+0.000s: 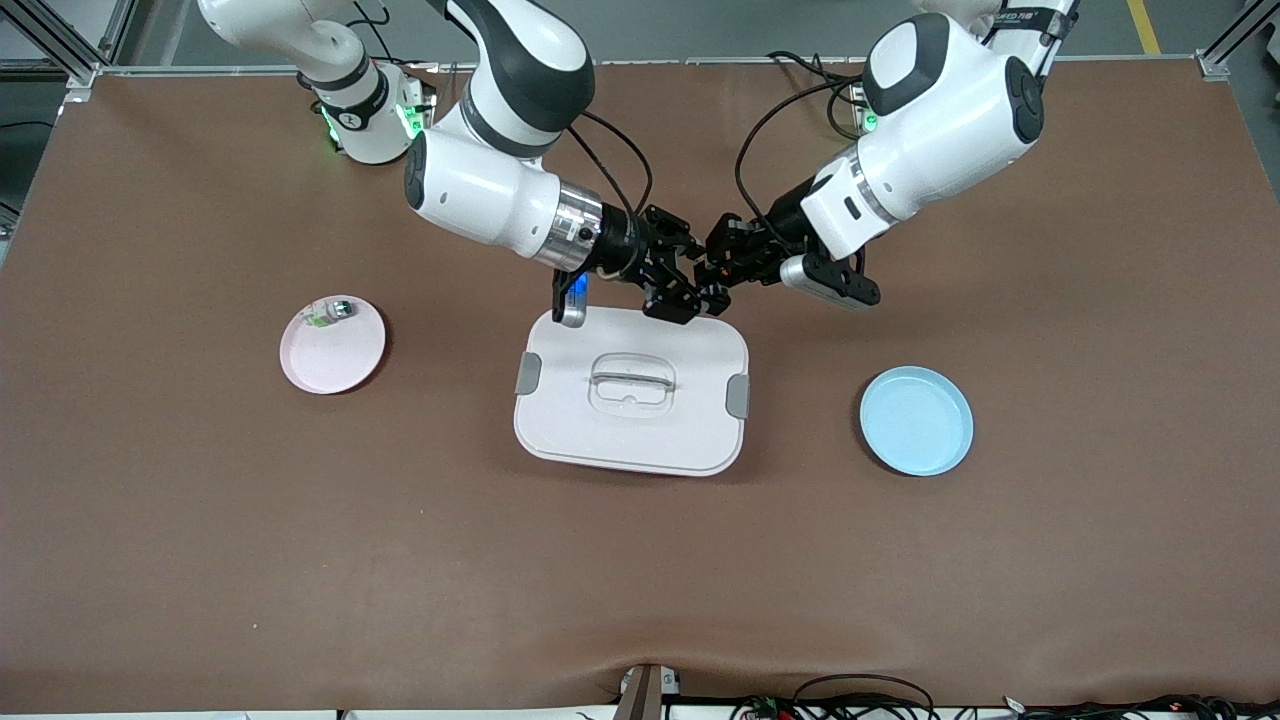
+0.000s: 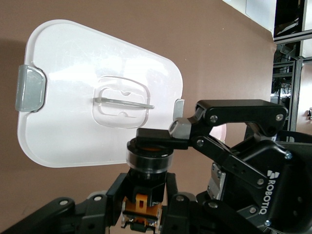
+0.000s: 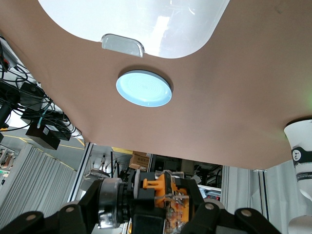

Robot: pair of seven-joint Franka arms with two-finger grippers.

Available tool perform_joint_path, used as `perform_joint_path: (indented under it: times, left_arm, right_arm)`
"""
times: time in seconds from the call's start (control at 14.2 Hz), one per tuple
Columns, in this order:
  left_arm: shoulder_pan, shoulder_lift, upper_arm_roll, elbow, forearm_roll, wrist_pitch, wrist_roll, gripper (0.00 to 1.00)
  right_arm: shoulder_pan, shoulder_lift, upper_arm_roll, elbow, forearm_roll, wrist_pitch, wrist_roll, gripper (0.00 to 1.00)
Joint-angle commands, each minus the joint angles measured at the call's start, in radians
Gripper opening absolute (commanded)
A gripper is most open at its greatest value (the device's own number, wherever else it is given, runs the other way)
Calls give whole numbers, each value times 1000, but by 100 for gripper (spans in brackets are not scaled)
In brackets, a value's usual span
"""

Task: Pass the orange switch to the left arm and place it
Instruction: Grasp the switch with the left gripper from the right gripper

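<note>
- box lidded, untouched, nearest camera
- right gripper and left gripper both clamp orange switch over box's edge, likely mid-handover
- placing left

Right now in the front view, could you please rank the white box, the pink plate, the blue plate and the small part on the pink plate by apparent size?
1. White box.
2. Blue plate and pink plate: look alike, no ranking.
3. Small greenish-clear part on the pink plate.

Orange switch seemingly in right tool.
</note>
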State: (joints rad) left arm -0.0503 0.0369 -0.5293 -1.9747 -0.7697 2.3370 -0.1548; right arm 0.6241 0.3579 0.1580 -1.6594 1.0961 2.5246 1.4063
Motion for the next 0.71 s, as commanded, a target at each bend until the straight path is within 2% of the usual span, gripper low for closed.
perform_joint_path:
  times: [0.0,0.07,0.28,0.35,0.42,0.64]
  left_arm:
    - [3,21,-11,34,-11,18,-19,0]
    - [4,23,-9,36,-8,18,-17,0]
    - [12,24,-9,34,-7,16,-14,0]
    - [10,24,-9,34,-7,16,-14,0]
    - [12,24,-6,33,1,15,-9,0]
    - [41,24,-6,34,151,-4,-15,0]
  right_arm:
    - [14,9,-3,21,8,6,16,24]
    - [13,9,-3,21,8,6,16,37]
    - [9,9,-3,21,8,0,17,89]
    - [9,9,-5,21,8,0,19,100]
    - [9,9,-3,21,8,0,19,100]
    - [-1,7,-5,20,8,-6,14,100]
